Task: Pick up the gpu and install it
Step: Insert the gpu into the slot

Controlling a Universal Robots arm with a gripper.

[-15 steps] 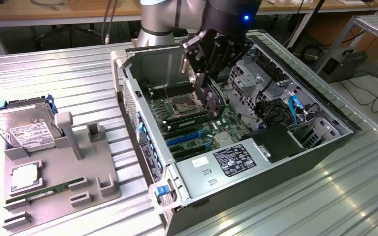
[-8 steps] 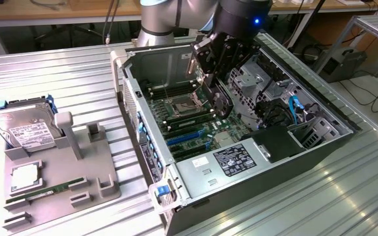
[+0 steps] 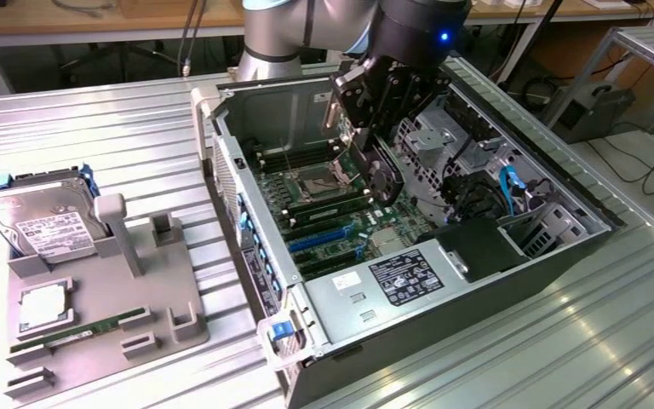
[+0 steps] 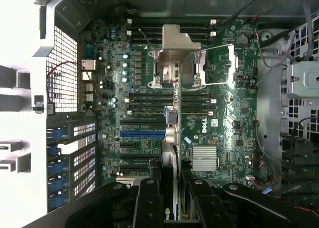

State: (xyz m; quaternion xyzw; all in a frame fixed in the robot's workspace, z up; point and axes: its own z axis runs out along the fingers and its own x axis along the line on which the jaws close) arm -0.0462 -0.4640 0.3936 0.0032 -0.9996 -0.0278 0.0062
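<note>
The gpu point(image 3: 385, 181) hangs on edge between the jaws, which are clamped on it from both flat sides. In the exterior view its black cooler points down out of the gripper point(image 3: 385, 141) into the open computer case point(image 3: 554, 256), and its long silver end bracket stands out to the left of the gripper. In the wrist view the gpu point(image 4: 172, 150) shows as a thin edge running straight out from between the black fingers point(image 4: 149, 203) of the gripper point(image 4: 174, 188).

Directly beneath the jaws lies the green motherboard point(image 3: 327, 192), and the card's lower edge is above it; whether it touches cannot be told. Under the jaws and slightly to one side sits the row of expansion slots, one of them blue point(image 4: 142, 135). Farther out ahead of the jaws is the processor socket point(image 4: 179, 63) with its metal frame raised, memory slots on both sides of it.

Well apart from the jaws, toward the exterior view's left, a grey holder tray point(image 3: 111, 290) outside the case carries a hard drive point(image 3: 43, 223) and a narrow green memory stick point(image 3: 77, 330).
</note>
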